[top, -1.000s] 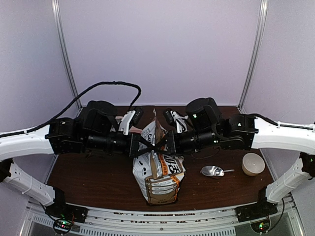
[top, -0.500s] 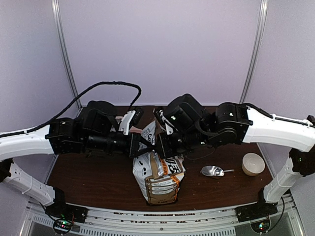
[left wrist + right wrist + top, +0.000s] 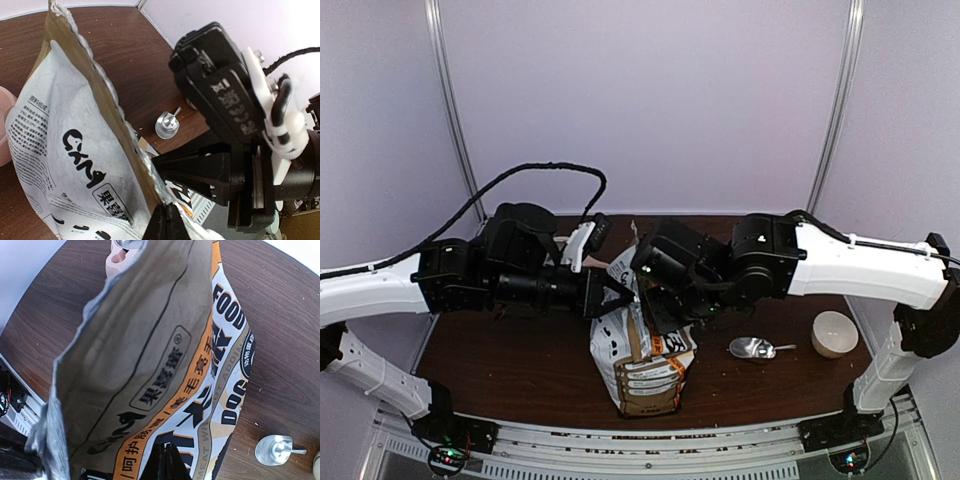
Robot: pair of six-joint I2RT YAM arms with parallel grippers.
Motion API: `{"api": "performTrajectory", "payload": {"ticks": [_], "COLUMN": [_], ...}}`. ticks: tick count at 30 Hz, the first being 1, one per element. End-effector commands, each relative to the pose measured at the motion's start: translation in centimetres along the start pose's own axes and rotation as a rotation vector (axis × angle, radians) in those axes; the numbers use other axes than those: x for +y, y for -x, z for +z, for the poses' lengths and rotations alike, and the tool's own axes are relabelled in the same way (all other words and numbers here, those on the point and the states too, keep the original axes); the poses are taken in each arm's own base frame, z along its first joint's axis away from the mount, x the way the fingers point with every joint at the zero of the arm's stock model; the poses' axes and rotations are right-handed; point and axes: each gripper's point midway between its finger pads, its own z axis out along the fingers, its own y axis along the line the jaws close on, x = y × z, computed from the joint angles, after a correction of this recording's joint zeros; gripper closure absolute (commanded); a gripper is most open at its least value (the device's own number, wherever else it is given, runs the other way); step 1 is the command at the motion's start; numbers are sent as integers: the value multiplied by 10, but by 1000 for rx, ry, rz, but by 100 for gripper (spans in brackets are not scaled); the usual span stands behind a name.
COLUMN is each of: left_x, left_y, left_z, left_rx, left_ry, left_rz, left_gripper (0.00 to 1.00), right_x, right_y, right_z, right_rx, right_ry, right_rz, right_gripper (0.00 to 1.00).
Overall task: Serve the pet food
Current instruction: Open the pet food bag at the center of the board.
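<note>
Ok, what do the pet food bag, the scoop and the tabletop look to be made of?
The pet food bag looks like foil-lined plastic film: printed outside, crinkled silvery inner edge. The scoop: likely polished metal, mirror-like glints. The tabletop: dark wood-look, visible grain, possibly laminate.

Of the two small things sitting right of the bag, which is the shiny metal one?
The scoop, nearer the bag, silvery with a thin handle; the other, farther right, is a matte cream bowl.
</note>
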Motion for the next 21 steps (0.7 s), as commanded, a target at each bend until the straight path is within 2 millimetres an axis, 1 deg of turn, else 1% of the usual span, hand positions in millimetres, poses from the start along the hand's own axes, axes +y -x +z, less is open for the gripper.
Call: {"api": "performTrajectory", "payload": {"ticks": [1, 4, 7, 8, 10, 12, 15, 17, 19, 21], "left_x": [-7, 5, 19, 20, 21, 20, 19, 13, 3, -4], "left_y": [24, 20, 15, 14, 15, 15, 16, 19, 25, 29], "left_z": [-13, -20, -26, -26, -25, -24, -22, -20, -20, -19], "left_rx": [-74, -56, -26, -20, -12, -2, 5, 2, -15, -27], "left_ry": [-17, 34, 85, 87, 89, 90, 91, 66, 18, -14], "left_rz": [3, -30, -78, -86, -103, -108, -114, -112, -99, -93], "left_gripper": [100, 100, 100, 100, 100, 100, 100, 100, 100, 88], "right_x": [-11, -16, -9, -3, 5, 13, 25, 33, 39, 42], "right_y": [13, 22, 27, 25, 27, 28, 32, 32, 32, 30], "right_z": [-18, -33, -50, -56, -62, -65, -63, -60, -57, -53], "right_rx": [-48, -74, -112, -101, -99, -86, -71, -62, -55, -52], "right_ry": [28, 145, 325, 402, 482, 521, 553, 577, 599, 610], "right_rz": [72, 166, 255, 278, 318, 320, 317, 315, 317, 322], "right_gripper": [100, 100, 79, 73, 67, 66, 66, 66, 67, 73]}}
